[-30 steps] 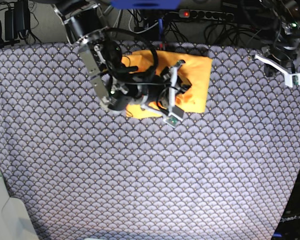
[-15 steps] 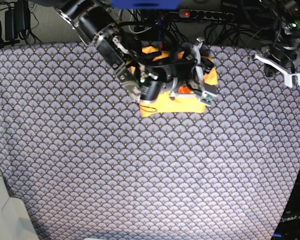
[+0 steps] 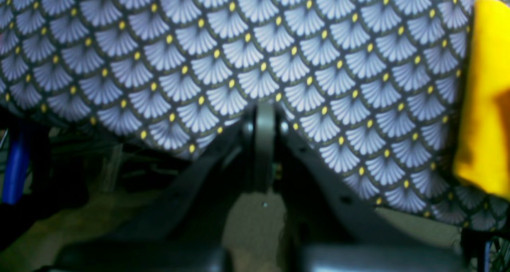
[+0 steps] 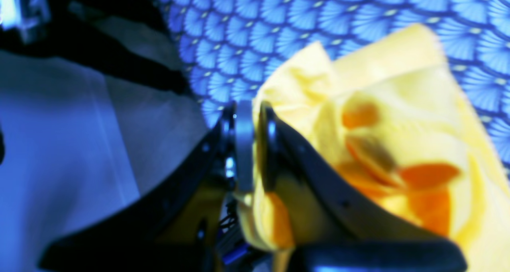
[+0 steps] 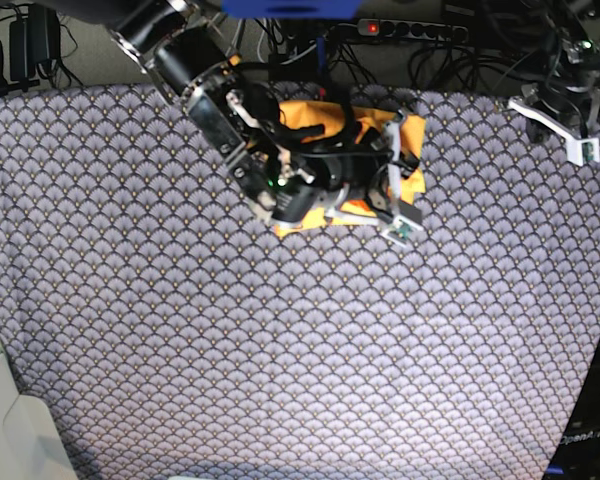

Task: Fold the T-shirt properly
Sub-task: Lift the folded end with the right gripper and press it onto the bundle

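The orange-yellow T-shirt [image 5: 302, 112] lies bunched at the far middle of the table, mostly hidden under my right arm. My right gripper [image 5: 404, 128] sits over the shirt's right side, its jaws shut on a fold of the fabric. In the right wrist view, the right gripper [image 4: 251, 116] pinches the T-shirt [image 4: 398, 104], with crumpled layers beside it. My left gripper [image 5: 521, 108] hovers shut and holding nothing at the far right edge. The left wrist view shows the left gripper [image 3: 265, 112] over the cloth's edge, and a strip of the T-shirt [image 3: 486, 104] at its right border.
A purple-grey fan-patterned cloth [image 5: 300, 350] covers the whole table. Cables and a power strip [image 5: 410, 30] run behind the far edge. A pale bin corner [image 5: 10, 430] sits at the near left.
My right gripper shifted a little to the right over the shirt. The shirt now looks narrower. The left arm barely moved.
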Available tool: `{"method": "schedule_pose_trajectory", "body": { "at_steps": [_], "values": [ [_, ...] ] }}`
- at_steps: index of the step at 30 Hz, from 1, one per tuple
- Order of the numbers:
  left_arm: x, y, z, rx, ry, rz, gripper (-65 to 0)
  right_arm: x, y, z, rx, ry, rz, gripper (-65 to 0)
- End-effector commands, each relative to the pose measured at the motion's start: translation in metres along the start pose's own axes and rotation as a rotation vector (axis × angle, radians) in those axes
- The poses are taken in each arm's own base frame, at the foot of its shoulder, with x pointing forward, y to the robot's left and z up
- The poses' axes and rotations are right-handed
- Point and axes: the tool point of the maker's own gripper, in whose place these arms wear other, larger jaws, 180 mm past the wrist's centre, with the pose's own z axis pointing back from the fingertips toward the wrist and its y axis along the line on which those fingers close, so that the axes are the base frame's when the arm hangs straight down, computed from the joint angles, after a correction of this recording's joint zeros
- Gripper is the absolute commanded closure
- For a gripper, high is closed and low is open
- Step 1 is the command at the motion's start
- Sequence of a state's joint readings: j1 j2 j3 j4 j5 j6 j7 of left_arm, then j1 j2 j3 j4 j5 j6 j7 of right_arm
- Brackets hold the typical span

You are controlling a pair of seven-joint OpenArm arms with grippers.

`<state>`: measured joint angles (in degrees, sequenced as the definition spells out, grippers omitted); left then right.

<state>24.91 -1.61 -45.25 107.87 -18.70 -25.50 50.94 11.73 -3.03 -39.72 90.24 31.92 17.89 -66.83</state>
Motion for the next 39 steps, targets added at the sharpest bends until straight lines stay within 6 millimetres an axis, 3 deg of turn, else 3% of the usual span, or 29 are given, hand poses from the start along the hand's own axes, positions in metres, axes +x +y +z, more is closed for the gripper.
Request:
{"method": "schedule_pose_trajectory", "body": {
  "at_steps": [1,7,14,21,27,34,39],
  "values": [
    [0.011,0.001,0.003,-0.001,-0.039,-0.01,0.0,0.025,0.0,0.007,0.004,-0.068,0.012,-0.7],
    [0.006,0.002,0.005,0.001,-0.027,-0.012,0.0,0.03,-0.004,0.01,-0.006,-0.077,0.017,-0.7],
    [0.005,0.001,0.004,-0.001,-0.026,-0.008,0.0,0.038,0.01,0.006,0.027,-0.088,0.015,-1.5],
    [0.001,0.003,0.006,0.0,-0.016,-0.007,0.0,0.042,0.014,0.005,0.036,-0.098,0.022,-18.4],
    [-0.001,0.003,0.006,0.003,-0.013,-0.009,0.0,0.047,0.012,0.007,0.03,-0.108,0.027,-27.9],
    [-0.004,0.004,0.007,0.005,-0.002,-0.01,0.0,0.055,-0.012,0.024,-0.045,-0.053,0.092,-30.2],
    [-0.004,0.004,0.007,0.006,-0.003,-0.011,0.0,0.05,-0.051,0.056,-0.167,-0.016,0.158,-26.9]
  ]
}}
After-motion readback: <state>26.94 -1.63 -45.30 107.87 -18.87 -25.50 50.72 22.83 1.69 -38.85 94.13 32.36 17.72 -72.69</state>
